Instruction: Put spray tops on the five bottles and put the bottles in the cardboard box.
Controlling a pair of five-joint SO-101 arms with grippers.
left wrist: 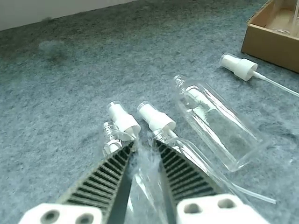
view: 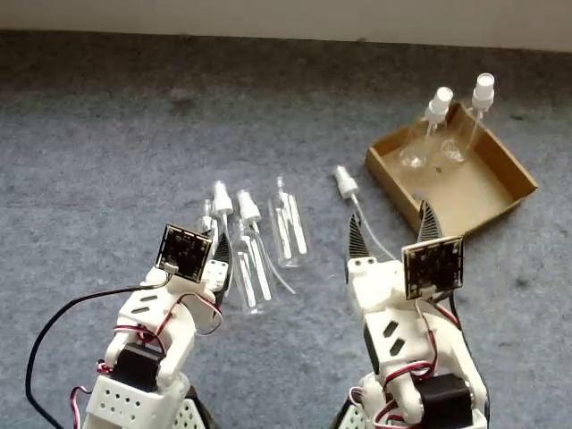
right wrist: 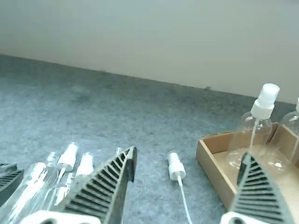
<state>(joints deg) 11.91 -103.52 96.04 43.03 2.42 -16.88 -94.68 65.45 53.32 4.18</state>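
Grey carpeted table (view: 107, 134) holds clear plastic bottles (left wrist: 215, 126), likely light and slippery, best pinched mid-body; left gripper (left wrist: 143, 145) shut above them, right gripper (right wrist: 189, 156) wide open.

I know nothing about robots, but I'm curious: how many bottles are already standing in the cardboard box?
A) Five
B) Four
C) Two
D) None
C: one bottle and a second bottle stand upright side by side in the cardboard box, each with a white spray top on.
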